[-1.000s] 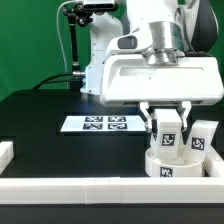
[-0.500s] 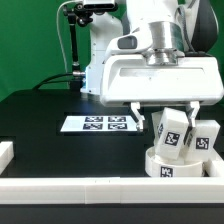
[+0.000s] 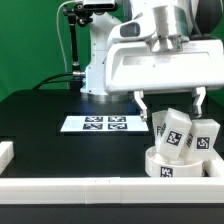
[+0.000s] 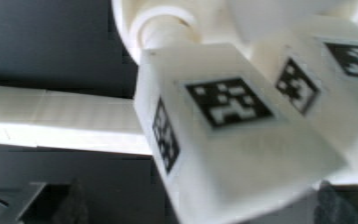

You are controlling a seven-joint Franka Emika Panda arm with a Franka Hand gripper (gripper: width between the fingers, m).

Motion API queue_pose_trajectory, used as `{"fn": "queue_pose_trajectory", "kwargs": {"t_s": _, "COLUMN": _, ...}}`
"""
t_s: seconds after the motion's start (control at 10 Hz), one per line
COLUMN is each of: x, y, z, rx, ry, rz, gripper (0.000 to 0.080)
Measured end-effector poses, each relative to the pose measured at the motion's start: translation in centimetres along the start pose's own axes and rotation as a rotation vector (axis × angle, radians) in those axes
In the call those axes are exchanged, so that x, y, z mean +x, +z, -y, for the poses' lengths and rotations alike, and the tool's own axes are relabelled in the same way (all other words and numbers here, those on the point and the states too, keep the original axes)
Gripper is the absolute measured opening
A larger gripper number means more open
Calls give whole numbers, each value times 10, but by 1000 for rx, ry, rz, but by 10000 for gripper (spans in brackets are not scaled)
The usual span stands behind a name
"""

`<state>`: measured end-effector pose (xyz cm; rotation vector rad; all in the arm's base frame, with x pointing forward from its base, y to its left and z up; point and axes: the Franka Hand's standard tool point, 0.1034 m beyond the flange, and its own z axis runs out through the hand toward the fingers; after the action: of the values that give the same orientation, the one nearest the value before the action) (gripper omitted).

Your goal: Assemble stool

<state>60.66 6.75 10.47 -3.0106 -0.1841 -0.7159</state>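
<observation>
The round white seat (image 3: 172, 165) lies near the front rail on the exterior view's right. Two blocky white legs with tags stand on it, tilted: one (image 3: 173, 133) nearer the middle, one (image 3: 204, 139) to its right. My gripper (image 3: 173, 106) hangs just above the nearer leg, its jaws wide apart and holding nothing. In the wrist view that leg (image 4: 229, 115) fills the picture, with the second leg (image 4: 322, 72) beside it. My dark fingers (image 4: 51, 203) show at the corners, clear of the leg.
The marker board (image 3: 100, 123) lies on the black table behind and to the left of the seat. A long white rail (image 3: 90, 189) runs along the front, and another rail piece (image 3: 5, 152) lies at the left.
The jaws, close around the nearer leg one second ago, have spread wide and let it go. The gripper has risen above the legs, and the leg stays on the seat.
</observation>
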Motion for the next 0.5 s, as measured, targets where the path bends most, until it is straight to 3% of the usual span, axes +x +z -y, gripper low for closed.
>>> {"fn": "queue_pose_trajectory", "kwargs": {"t_s": 0.5, "x": 4, "y": -6, "z": -2, "rx": 1, "ry": 6, "rz": -1, "gripper": 649}}
